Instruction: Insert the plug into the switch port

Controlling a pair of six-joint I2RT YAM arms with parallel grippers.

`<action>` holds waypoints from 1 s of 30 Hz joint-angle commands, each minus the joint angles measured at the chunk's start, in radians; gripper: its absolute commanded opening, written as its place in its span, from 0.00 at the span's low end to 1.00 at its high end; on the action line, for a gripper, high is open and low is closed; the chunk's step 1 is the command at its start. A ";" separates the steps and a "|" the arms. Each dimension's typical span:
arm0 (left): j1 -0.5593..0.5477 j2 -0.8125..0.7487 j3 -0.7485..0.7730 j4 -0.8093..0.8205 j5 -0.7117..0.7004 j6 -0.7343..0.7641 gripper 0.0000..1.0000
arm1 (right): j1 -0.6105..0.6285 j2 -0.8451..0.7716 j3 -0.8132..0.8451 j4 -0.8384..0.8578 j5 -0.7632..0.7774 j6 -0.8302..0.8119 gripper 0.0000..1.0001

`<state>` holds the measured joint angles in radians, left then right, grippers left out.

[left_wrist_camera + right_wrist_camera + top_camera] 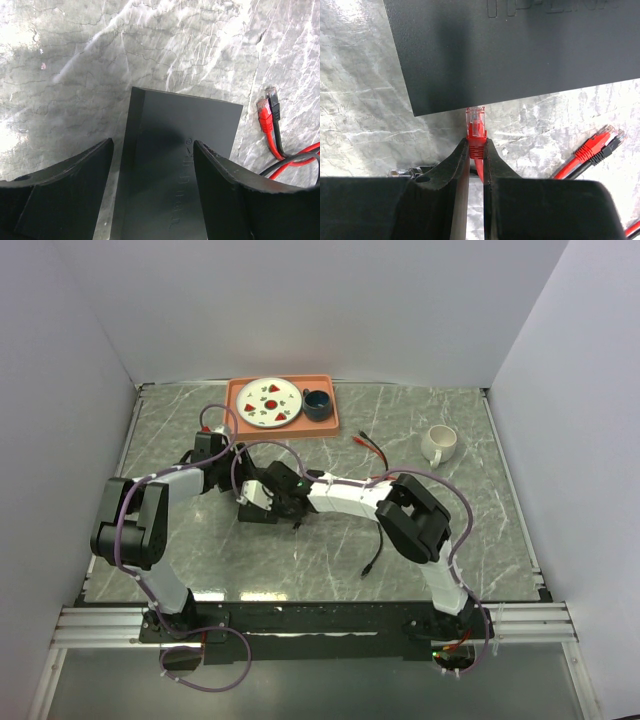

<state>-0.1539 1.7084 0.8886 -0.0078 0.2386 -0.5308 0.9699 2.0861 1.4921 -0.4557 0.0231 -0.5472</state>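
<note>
The switch (172, 165), a flat matte-black box, lies on the marble table between the fingers of my left gripper (154, 150). That gripper is part open, not gripping it, and the right finger (235, 195) hides the box's right edge. My right gripper (476, 144) is shut on the red plug (476, 131). The plug's clear tip points at the near side of the switch (510, 55) and sits right at its edge. The port itself is hidden. From the top view both grippers, left (255, 495) and right (292, 506), meet at the switch (260, 516).
A spare red plug (594, 146) and a black plug (616, 138) lie right of my right gripper, also visible as loose cable ends (366, 443). At the back stands an orange tray (330, 425) with a plate and cup. A white mug (438, 443) is at the right, and a black cable end (369, 567) lies nearer.
</note>
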 commanded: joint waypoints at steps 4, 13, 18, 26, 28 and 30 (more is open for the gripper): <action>-0.004 0.034 -0.016 -0.109 0.010 0.038 0.72 | 0.020 0.098 0.071 -0.132 0.001 -0.003 0.00; -0.012 0.045 -0.014 -0.100 0.031 0.043 0.71 | 0.020 0.127 0.126 -0.147 0.021 -0.014 0.00; -0.019 0.051 -0.011 -0.098 0.036 0.049 0.70 | 0.016 0.143 0.146 -0.152 0.035 -0.026 0.00; -0.027 0.057 -0.004 -0.095 0.048 0.041 0.69 | 0.016 0.150 0.175 -0.156 0.035 -0.030 0.00; -0.033 0.062 -0.002 -0.093 0.054 0.037 0.65 | 0.016 0.152 0.180 -0.161 0.038 -0.028 0.00; -0.039 0.065 -0.007 -0.089 0.060 0.029 0.61 | 0.016 0.153 0.192 -0.167 0.041 -0.025 0.00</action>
<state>-0.1635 1.7218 0.8970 -0.0097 0.2661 -0.4973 0.9817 2.1830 1.6650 -0.6037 0.0715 -0.5743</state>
